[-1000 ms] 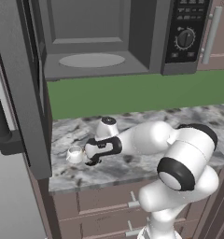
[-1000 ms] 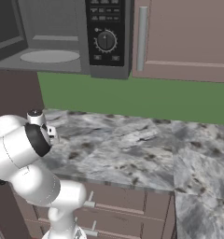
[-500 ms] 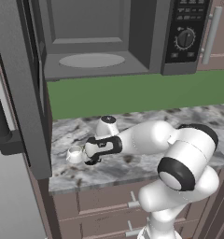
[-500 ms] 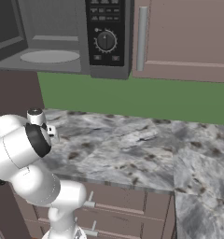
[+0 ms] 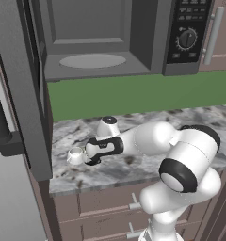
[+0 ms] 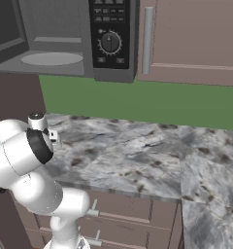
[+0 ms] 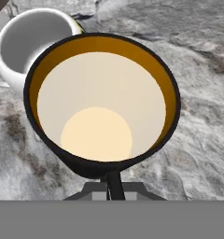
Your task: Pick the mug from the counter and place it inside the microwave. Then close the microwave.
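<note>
The gripper [image 7: 112, 184] was closed narrow on the handle of the mug [image 7: 102, 100], which stood on the counter [image 5: 133, 164] just beside 1 white cup [image 7: 32, 39], below the open microwave [image 5: 100, 42].

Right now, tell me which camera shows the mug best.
The hand view: the mug sits close up, black rim and tan inside plain, beside the white cup. In the left base view the arm covers it; the white cup shows. The right base view gives nothing clear.
</note>
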You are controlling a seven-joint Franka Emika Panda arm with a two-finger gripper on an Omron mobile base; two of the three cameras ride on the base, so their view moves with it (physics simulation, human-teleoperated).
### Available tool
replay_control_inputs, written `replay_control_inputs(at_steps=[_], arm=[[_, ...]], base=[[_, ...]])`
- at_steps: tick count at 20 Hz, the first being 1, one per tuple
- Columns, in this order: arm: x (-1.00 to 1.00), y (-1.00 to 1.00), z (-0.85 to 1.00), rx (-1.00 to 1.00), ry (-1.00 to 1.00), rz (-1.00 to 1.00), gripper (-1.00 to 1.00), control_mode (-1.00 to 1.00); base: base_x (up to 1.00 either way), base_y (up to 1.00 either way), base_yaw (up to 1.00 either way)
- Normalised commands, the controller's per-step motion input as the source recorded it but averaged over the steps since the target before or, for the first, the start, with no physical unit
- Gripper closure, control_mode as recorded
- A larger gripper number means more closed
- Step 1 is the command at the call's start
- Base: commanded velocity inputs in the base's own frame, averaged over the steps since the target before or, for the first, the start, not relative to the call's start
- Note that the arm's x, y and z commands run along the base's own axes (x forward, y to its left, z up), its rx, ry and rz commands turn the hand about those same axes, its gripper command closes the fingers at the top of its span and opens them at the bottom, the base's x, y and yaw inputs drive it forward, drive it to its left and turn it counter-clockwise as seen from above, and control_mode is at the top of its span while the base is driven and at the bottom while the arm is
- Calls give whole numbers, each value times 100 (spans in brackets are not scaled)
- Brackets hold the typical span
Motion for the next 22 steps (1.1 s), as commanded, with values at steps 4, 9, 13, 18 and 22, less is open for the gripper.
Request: replay_control_inputs(at_steps=[4,9,13,18,22], arm=[[0,0,0,0,0,0,100,-100],[-13,-2,17,0,-5,0,100,-100],[-59,-40,73,0,-20,0,100,-100],[-74,-45,89,0,-21,-7,100,-100],[-92,-19,81,5,-18,-16,100,-100]], base=[[0,0,0],[0,0,0],[0,0,0],[0,0,0],[0,0,0]])
